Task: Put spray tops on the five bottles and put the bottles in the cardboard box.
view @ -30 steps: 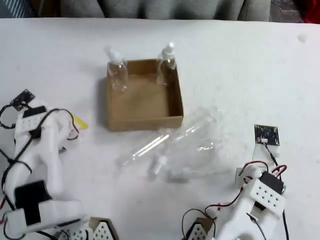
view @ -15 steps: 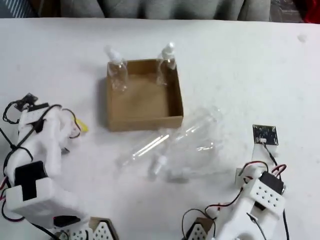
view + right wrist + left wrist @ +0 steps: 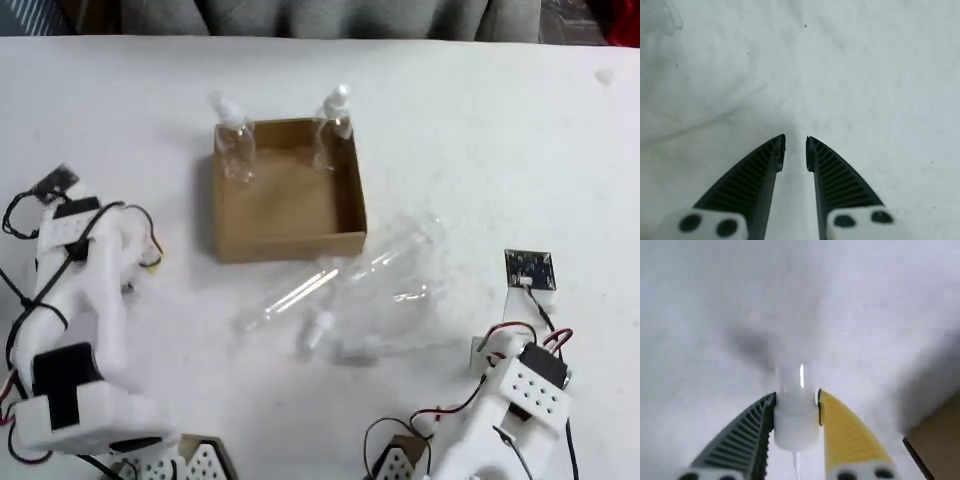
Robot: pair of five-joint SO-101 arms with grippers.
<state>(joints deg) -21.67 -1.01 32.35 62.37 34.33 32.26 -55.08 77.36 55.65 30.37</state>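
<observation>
My left gripper (image 3: 796, 400) is shut on a white spray top (image 3: 796, 422), held just above the white table. The left arm (image 3: 85, 270) stands to the left of the cardboard box (image 3: 290, 243), whose corner (image 3: 935, 450) also shows in the left wrist view. Two clear bottles (image 3: 236, 150) (image 3: 333, 130) with spray tops stand upright at the back of the box. Clear bottles (image 3: 300, 290) (image 3: 405, 250) lie on the table in front of the box, with a loose spray top (image 3: 318, 328) beside them. My right gripper (image 3: 795, 142) is slightly open over bare table, holding nothing.
The right arm (image 3: 515, 390) sits at the table's front right, away from the bottles. Both arm bases line the front edge. Grey chairs stand beyond the far edge of the table.
The left arm has shifted a little and turned its wrist, so its yellow finger is now mostly hidden under the arm. The right arm, bottles and box have not moved.
</observation>
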